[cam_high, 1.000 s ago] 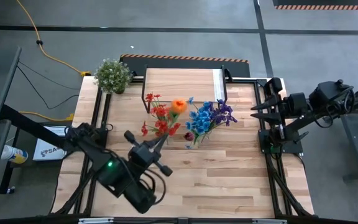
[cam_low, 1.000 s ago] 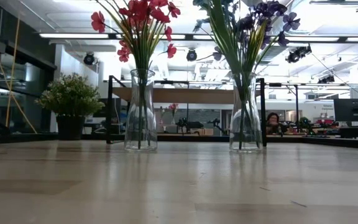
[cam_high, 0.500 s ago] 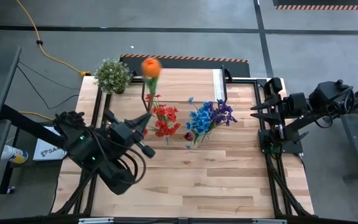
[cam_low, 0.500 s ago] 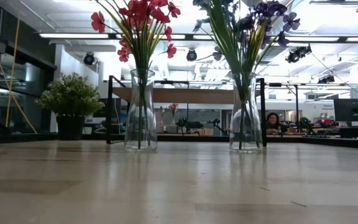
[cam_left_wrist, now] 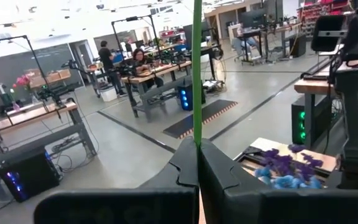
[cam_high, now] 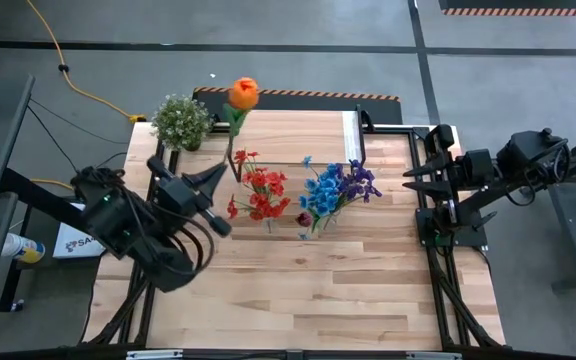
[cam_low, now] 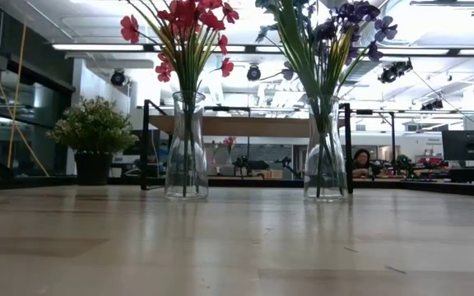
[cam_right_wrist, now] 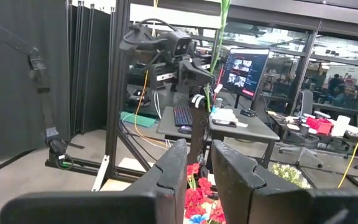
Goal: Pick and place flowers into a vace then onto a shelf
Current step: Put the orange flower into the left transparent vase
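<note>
My left gripper [cam_high: 216, 178] is over the table's left half, shut on a loose orange flower [cam_high: 243, 93] whose green stalk [cam_left_wrist: 196, 68] rises straight above the fingers. Two clear glass vases stand mid-table: one with red flowers [cam_high: 259, 192] [cam_low: 186, 148], one with blue and purple flowers [cam_high: 340, 185] [cam_low: 326, 148]. The light-wood shelf [cam_high: 293, 128] stands on black legs at the far edge. My right gripper [cam_high: 408, 178] [cam_right_wrist: 197, 163] waits open at the right edge. My left gripper pinches the orange flower's stalk [cam_left_wrist: 196, 138] between its two fingers, low on the stalk. The fingers lie roughly level and across the stalk, pointing toward the table's right side. The flower is lifted clear and stands upright above the fingers, bloom on top.
A bushy potted plant [cam_high: 181, 120] [cam_low: 95, 136] sits at the far left corner beside the shelf. Bare planks [cam_high: 348, 290] fill the near half of the table. A black frame rail [cam_high: 423, 215] runs along the right edge. A person sits in the room beyond.
My left gripper has drawn back from beside the red vase toward the table's left and far side, rising and tipping as it went. It carried the orange flower away from the red blooms, and the bloom now shows over the far edge by the shelf.
</note>
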Robot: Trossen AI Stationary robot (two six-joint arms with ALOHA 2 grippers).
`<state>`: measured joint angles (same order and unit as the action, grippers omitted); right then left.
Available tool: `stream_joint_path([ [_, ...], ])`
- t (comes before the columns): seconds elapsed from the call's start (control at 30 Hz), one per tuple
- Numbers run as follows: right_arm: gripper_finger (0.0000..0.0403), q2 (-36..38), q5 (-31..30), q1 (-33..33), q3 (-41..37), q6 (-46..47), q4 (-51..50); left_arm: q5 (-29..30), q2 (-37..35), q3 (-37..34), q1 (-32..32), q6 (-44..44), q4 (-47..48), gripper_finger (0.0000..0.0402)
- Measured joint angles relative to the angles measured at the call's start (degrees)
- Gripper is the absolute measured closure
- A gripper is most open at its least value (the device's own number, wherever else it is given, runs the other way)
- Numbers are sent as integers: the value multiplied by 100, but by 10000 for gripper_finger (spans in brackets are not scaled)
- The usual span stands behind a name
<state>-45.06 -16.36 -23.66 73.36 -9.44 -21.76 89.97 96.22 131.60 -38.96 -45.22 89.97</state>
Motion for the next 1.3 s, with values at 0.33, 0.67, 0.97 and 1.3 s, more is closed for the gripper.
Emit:
stream_joint_path([
  [0.33,336,-121,-43,2,0,0,36,9,-1665,-2820,0,-1959,3,372],
  [0.67,336,-358,-877,4,0,-95,108,-7,-2345,-5117,0,-4268,9,372],
  [0.97,336,-619,-1025,4,0,-155,330,1,-2293,-5766,0,-5327,-173,372],
  [1.3,336,-896,-1027,4,0,-157,394,-2,-2295,-6296,414,-5584,-792,372],
])
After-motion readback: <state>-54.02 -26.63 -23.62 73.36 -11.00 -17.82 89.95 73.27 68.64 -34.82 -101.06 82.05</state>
